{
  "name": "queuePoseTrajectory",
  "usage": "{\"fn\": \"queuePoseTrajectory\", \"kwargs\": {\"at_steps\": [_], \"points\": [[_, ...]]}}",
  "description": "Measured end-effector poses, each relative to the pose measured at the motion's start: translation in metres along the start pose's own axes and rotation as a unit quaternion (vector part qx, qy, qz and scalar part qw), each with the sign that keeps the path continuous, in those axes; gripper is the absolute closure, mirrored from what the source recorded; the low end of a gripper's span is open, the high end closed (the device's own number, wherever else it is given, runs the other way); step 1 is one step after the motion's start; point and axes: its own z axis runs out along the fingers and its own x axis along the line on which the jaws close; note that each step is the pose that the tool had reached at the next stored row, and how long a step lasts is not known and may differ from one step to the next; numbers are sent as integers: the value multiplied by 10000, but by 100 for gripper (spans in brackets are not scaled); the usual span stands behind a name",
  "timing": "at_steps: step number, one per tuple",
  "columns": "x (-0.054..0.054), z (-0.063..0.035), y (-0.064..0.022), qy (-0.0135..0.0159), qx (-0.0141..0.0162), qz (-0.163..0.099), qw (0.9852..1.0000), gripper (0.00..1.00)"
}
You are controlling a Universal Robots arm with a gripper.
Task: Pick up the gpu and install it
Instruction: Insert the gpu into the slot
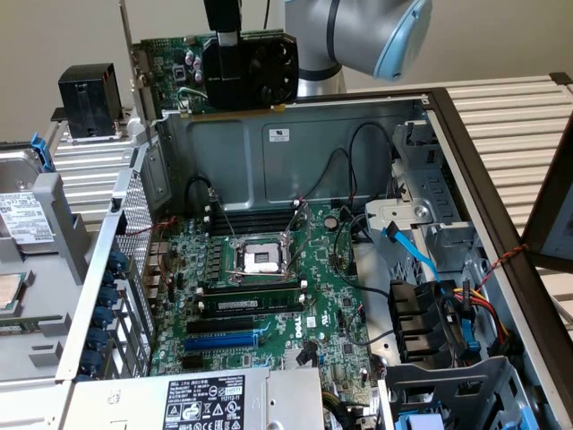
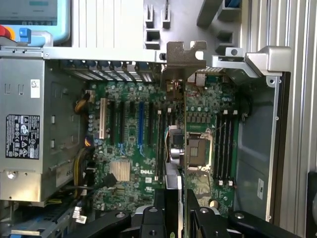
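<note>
Your gripper (image 1: 226,40) has its jaws partly closed, clamped on the gpu (image 1: 249,76), a green card with black shroud and metal bracket. It hangs clear above the green motherboard (image 1: 295,309) inside the open grey computer case (image 1: 295,148).

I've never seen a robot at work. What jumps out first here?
A gpu, black shroud on a green board, hangs in the gripper above the open computer case. Inside the case lies the green motherboard, with its bare metal CPU socket near the middle.
</note>
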Motion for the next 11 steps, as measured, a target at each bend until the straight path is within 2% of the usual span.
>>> {"fn": "queuePoseTrajectory", "kwargs": {"at_steps": [7, 8, 11], "points": [[0, 0, 1, 0, 0, -1, 10000, 73], [-5, 1, 3, 7, 0, 0, 10000, 73], [-8, 47, 4, 9, 5, -2, 10000, 73]]}}
